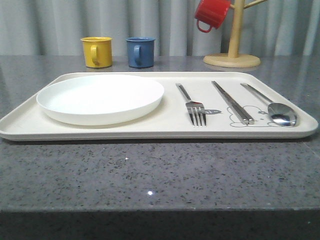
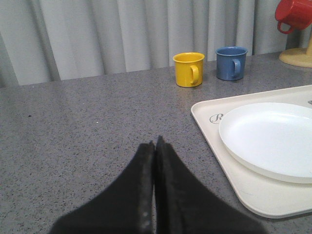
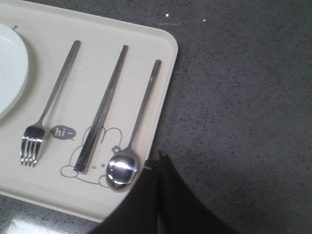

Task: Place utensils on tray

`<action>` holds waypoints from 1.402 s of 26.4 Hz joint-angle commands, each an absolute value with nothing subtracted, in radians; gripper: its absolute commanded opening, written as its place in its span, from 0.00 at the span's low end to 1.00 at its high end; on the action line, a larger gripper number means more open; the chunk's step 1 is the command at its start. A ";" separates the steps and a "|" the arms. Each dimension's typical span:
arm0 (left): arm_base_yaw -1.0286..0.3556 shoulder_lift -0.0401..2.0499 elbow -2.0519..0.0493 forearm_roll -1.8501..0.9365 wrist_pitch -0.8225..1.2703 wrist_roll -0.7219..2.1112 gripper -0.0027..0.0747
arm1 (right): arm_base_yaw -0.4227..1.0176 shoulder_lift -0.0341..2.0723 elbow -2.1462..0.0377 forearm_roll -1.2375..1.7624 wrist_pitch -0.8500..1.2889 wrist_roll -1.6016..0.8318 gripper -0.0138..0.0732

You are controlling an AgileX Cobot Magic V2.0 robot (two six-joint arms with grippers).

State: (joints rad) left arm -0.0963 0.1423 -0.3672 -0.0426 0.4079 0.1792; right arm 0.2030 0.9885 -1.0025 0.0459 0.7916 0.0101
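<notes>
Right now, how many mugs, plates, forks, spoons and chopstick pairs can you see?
Mugs: 3, the yellow mug, the blue mug and the red mug hanging on the wooden stand
Plates: 1, the white plate
Forks: 1, the fork
Spoons: 1, the spoon
Chopstick pairs: 1, the chopsticks
Total: 7

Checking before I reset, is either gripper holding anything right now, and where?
Nothing is held. The left gripper and right gripper are both shut and empty; the spoon lies on the tray.

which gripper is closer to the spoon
Right. The right gripper hovers shut just beside the spoon bowl; the left gripper is off the tray's far end, past the plate.
</notes>
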 commanded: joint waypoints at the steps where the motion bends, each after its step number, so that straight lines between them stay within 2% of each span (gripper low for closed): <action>1: -0.095 0.153 -0.395 -0.054 0.324 0.167 0.01 | 0.199 0.823 -0.834 0.000 0.551 -0.006 0.08; 7: -0.095 0.153 -0.395 -0.054 0.324 0.167 0.01 | 0.199 0.456 -0.488 -0.021 0.345 -0.006 0.08; 13: -0.095 0.153 -0.395 -0.054 0.324 0.167 0.01 | 0.199 0.213 -0.387 -0.021 0.322 -0.006 0.08; 37: -0.095 0.153 -0.395 -0.054 0.324 0.167 0.01 | 0.199 0.183 -0.384 -0.021 0.343 -0.006 0.08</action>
